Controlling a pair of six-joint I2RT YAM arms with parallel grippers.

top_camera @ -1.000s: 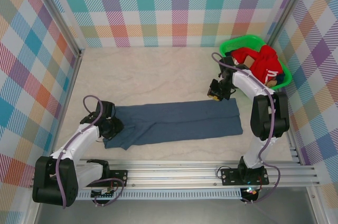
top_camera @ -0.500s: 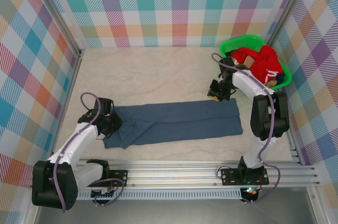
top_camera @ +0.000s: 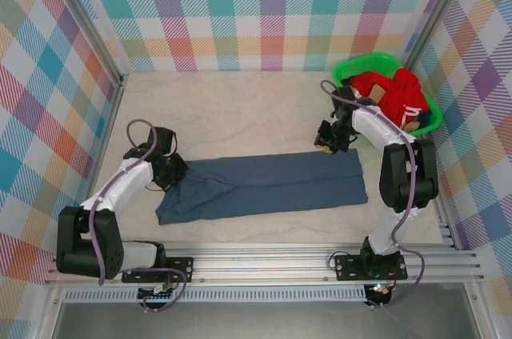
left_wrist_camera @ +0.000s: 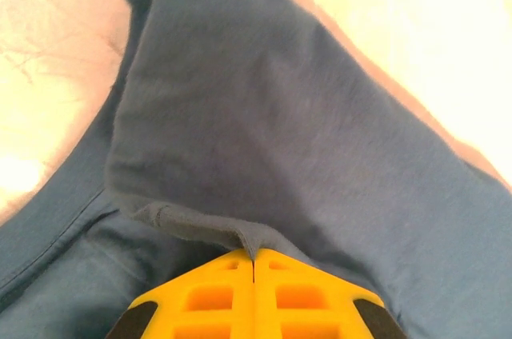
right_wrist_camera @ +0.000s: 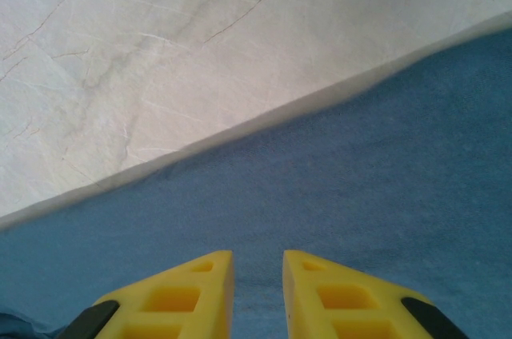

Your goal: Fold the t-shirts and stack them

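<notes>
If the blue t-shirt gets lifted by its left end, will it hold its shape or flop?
Likely floppy: the blue t-shirt drapes and folds over where the left tool pinches its hem. Probably light too, since the cloth looks thin and lies flat.

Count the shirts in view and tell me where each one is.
2 that I can tell apart. A blue shirt lies flat on the table; a red garment is heaped in the green basket. More may be hidden under it.

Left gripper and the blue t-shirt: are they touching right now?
Touching. In the left wrist view, the left gripper has its yellow fingers shut together, with the hem of the blue t-shirt pinched between their tips.
</notes>
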